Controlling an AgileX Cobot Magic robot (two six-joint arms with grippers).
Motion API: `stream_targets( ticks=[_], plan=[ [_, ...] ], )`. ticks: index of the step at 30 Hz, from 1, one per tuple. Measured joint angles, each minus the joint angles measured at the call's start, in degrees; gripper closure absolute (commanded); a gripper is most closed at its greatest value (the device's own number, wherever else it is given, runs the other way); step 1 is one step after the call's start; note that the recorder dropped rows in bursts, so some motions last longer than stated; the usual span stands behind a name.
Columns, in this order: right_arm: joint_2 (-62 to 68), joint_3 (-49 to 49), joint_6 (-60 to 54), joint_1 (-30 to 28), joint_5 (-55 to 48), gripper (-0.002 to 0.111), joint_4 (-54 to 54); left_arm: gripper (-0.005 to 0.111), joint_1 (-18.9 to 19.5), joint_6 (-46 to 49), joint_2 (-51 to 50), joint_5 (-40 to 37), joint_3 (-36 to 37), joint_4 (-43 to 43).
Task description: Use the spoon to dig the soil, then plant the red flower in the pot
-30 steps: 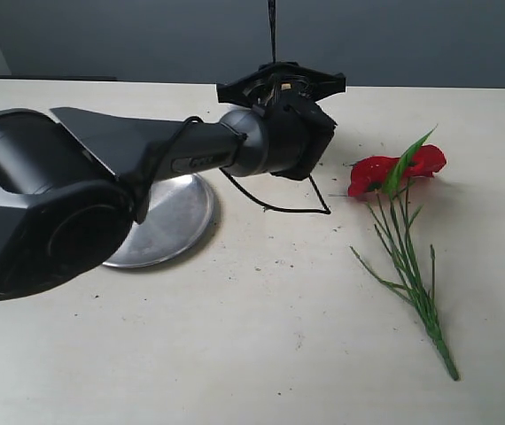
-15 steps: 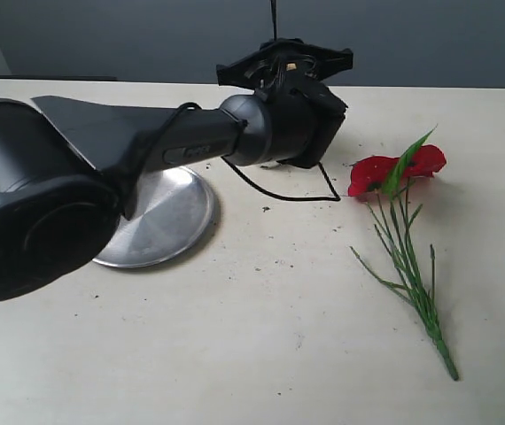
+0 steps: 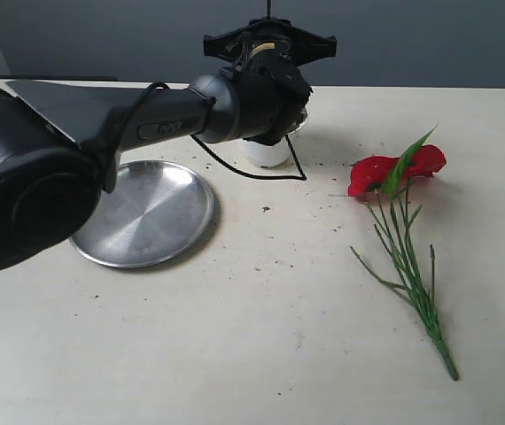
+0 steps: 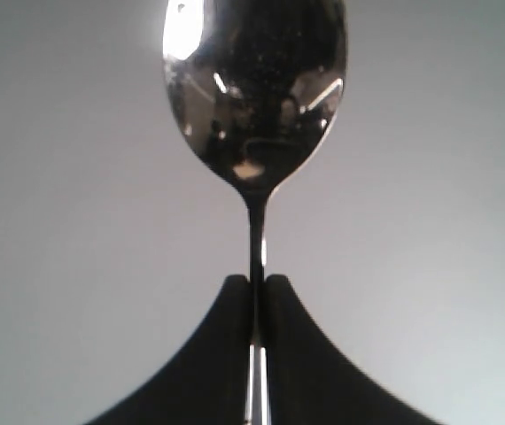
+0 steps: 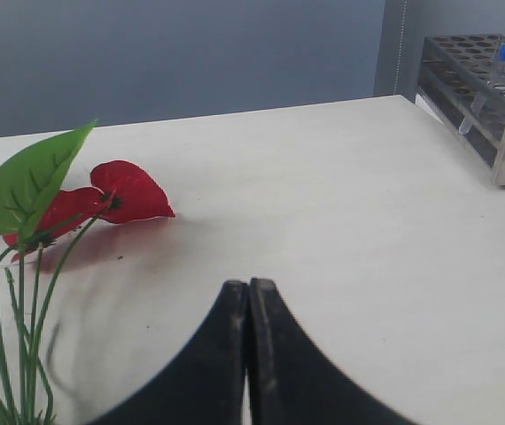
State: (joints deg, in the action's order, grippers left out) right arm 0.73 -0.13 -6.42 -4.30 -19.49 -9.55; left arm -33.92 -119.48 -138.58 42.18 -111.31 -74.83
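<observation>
- The left tool is almost closed, its two fingers pinched on the thin handle of the spoon. The spoon's bowl stands out beyond the fingertips against a plain grey wall.
- Dark specks show in the shiny bowl. They may be soil or only reflections; the view is too blurred to say.
- The left arm reaches across the table from the left, and its wrist sits over the pot.
- The wrist covers most of the pot, so only a white patch of its side shows, at the far middle of the table.
- The pot's inside is hidden. Loose crumbs of soil dot the table near the pot and toward the flower.
- The plate lies flat just left of the pot, nearer the camera.
- The flower lies flat on the right of the table, well apart from the pot. Its red petals and leaf are at the far end, and its stems run toward the near edge.
- The right tool is closed tight with nothing between its fingers, back from the flower's petals, which lie ahead and to the left.
- A rack of tubes stands on the table, well apart from the flower.
</observation>
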Motion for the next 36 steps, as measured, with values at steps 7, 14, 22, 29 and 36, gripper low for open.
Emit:
stream_targets(
  ticks=[7,14,22,29,36],
  plan=[
    [0.0,0.0,0.0,0.0,0.0,0.109,0.0,0.106,1.1,0.0,0.0,-4.4,0.0,0.1],
    [0.0,0.0,0.0,0.0,0.0,0.109,0.0,0.106,1.7,0.0,0.0,-4.6,0.0,0.0],
    [0.0,0.0,0.0,0.0,0.0,0.109,0.0,0.106,1.7,0.0,-0.2,-5.2,0.0,-0.6],
    [0.0,0.0,0.0,0.0,0.0,0.109,0.0,0.106,1.7,0.0,-1.4,-5.2,0.0,-1.5],
    [0.0,0.0,0.0,0.0,0.0,0.109,0.0,0.106,1.7,0.0,-1.5,-5.3,0.0,-3.5]
  ],
)
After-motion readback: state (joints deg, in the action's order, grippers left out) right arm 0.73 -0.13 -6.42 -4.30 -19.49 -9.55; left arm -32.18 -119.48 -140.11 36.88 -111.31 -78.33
